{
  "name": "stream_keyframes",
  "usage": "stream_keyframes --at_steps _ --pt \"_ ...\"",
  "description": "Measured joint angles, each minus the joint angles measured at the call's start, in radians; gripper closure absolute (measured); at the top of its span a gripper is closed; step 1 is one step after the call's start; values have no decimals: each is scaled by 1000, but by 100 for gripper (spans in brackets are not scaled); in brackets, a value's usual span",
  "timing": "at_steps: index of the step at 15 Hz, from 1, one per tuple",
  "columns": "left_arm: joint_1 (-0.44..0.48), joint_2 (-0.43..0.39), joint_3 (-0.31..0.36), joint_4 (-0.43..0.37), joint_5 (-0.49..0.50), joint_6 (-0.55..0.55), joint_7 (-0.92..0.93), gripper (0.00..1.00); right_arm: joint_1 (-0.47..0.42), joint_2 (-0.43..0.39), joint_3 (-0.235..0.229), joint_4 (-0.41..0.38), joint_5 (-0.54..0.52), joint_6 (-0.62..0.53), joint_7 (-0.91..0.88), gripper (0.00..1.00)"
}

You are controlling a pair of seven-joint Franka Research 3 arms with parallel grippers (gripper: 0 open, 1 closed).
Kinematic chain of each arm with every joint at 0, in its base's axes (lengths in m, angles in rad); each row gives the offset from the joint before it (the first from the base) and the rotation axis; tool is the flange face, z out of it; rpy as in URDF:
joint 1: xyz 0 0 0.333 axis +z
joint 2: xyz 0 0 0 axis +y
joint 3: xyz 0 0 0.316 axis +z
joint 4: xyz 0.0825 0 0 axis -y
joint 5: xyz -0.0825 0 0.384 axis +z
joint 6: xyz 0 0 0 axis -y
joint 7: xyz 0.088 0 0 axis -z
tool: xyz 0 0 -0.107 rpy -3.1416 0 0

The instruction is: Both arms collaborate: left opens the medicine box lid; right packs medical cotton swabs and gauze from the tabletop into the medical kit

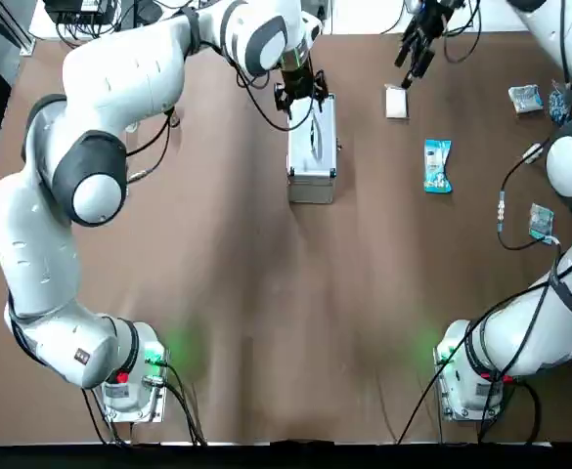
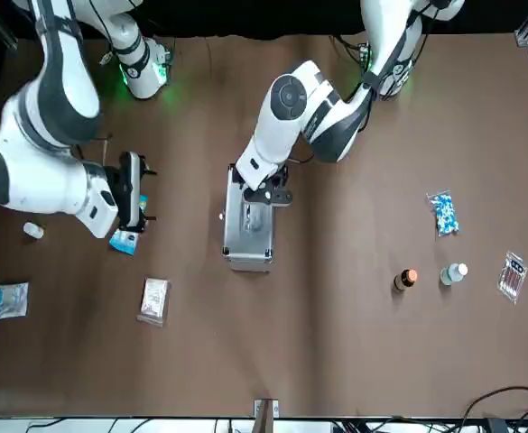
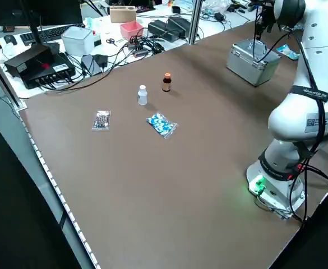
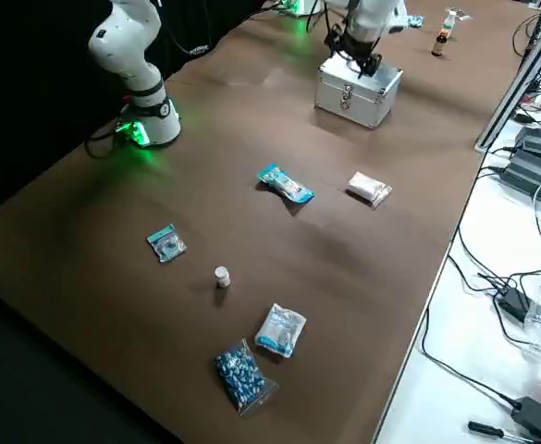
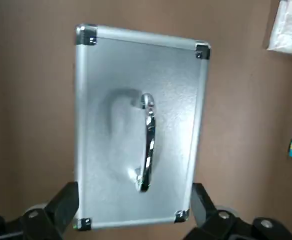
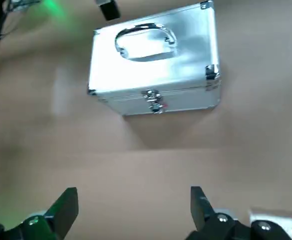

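The silver medical kit stands on the brown tabletop with its lid shut and its handle on top. My left gripper hovers over the kit's far end, open, one finger on each side of the lid in the left wrist view. The blue-and-white medical cotton swabs lie to the right of the kit, and the pale gauze lies beyond them. My right gripper hangs open above the table near the gauze, holding nothing, and its wrist view shows the kit's latch.
Small packets and a white bottle lie at the robot's right. On its left are a blue-white speckled packet, two small bottles and a clear bag. Cables and boxes crowd the bench past the far edge.
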Motion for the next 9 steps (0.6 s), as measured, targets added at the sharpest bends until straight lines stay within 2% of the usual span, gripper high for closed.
stream_keyframes --at_steps 3,6,9 --pt "-6 26 1 0 0 56 -10 0 33 1 1 -103 46 131 -51 1" --pt "-11 49 1 6 0 79 -22 0 61 1 1 -152 118 181 -146 1" --pt "-18 69 3 18 0 86 -34 1 113 1 2 -210 133 285 -172 1"
